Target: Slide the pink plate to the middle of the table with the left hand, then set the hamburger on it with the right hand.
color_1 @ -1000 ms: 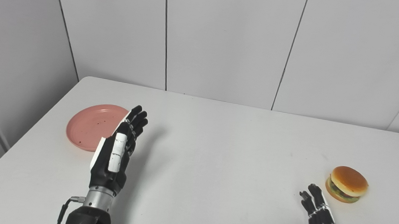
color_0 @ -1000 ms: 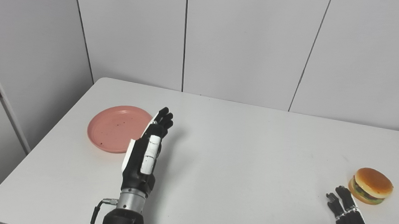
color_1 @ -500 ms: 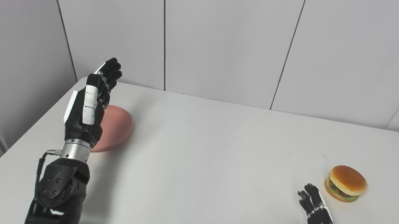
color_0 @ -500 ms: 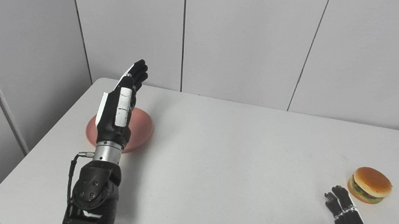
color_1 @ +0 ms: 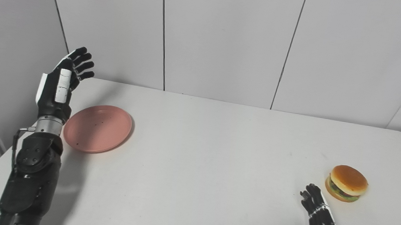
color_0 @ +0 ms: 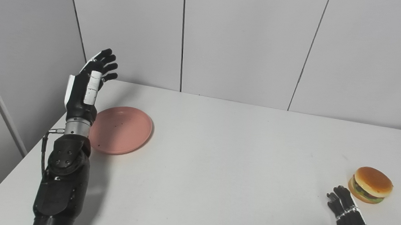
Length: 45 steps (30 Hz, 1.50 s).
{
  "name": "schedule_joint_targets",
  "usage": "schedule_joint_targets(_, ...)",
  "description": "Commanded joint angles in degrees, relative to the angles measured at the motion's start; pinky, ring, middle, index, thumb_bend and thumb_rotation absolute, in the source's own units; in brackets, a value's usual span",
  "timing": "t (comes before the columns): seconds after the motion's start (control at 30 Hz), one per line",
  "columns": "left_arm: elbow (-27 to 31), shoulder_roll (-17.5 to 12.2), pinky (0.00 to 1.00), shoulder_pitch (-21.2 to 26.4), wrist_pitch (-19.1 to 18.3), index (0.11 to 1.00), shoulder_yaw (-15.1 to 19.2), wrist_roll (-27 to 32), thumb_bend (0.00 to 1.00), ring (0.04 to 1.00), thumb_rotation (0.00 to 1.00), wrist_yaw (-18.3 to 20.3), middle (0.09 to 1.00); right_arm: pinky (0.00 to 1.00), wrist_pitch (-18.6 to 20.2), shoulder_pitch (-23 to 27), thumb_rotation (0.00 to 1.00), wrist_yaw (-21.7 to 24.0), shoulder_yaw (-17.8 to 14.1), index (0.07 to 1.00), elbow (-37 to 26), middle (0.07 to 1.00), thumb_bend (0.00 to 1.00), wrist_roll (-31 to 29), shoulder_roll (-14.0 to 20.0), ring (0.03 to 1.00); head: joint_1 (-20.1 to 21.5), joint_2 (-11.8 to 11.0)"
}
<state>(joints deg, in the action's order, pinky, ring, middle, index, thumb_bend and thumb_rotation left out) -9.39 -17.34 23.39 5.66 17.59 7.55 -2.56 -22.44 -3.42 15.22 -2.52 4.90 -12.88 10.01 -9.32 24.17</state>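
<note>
pink plate near table's left edge, unslid; left hand raised beyond it, fingers spread, empty, poised to push; right hand empty, fingers apart, waiting beside hamburger

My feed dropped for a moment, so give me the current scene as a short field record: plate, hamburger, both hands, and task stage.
pink plate: flat on the table, left side, not in the middle
hamburger: on the table near the right edge, untouched
left hand: open, raised above the table's left edge, beside the plate and not touching it
right hand: open, low at the near right, just short of the hamburger
task stage: plate slide not yet begun; hamburger not yet picked up
</note>
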Motion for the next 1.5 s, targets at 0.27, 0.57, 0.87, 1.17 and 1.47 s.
schedule_joint_targets(0.27, -17.1, -5.2, 0.61, 8.6, 8.4, 0.755, 1.8, 2.0, 1.0, 0.736, 0.87, 0.2, 0.767, 0.95, 3.0, -1.5, 1.0, -0.5, 1.5, 0.923, 2.7, 0.947, 0.94, 1.3, -0.7, 0.936, 0.0, 0.4)
schedule_joint_targets(0.57, -27.6, -6.9, 0.62, 10.9, 11.4, 0.758, 1.2, -0.6, 0.97, 0.737, 0.87, -2.4, 0.77, 0.95, 3.1, -1.9, 0.99, -0.6, 1.5, 0.92, 2.0, 0.944, 0.94, 1.4, -0.5, 0.93, 0.4, 1.1)
schedule_joint_targets(0.87, -37.3, -8.8, 0.77, 11.7, 13.4, 0.758, 0.5, -0.4, 0.98, 0.785, 0.86, -2.1, 0.773, 0.94, 3.7, -2.2, 0.99, -0.6, 1.5, 0.919, 1.4, 0.941, 0.94, 0.9, -0.2, 0.93, 0.7, 1.5)
schedule_joint_targets(1.17, -40.1, -8.5, 0.76, 10.5, 12.2, 0.759, -0.8, -0.8, 0.98, 0.832, 0.85, -1.9, 0.784, 0.93, 3.6, -2.4, 1.0, -1.0, 1.4, 0.922, 1.3, 0.944, 0.95, 1.3, 0.3, 0.927, 1.0, 2.1)
schedule_joint_targets(1.47, -43.7, -8.8, 0.77, 10.5, 14.2, 0.767, -2.7, -0.9, 0.93, 0.846, 0.89, 0.4, 0.816, 0.93, 3.9, -2.5, 0.99, -1.3, 1.5, 0.923, 1.0, 0.945, 0.95, 1.7, 0.3, 0.925, 1.2, 2.3)
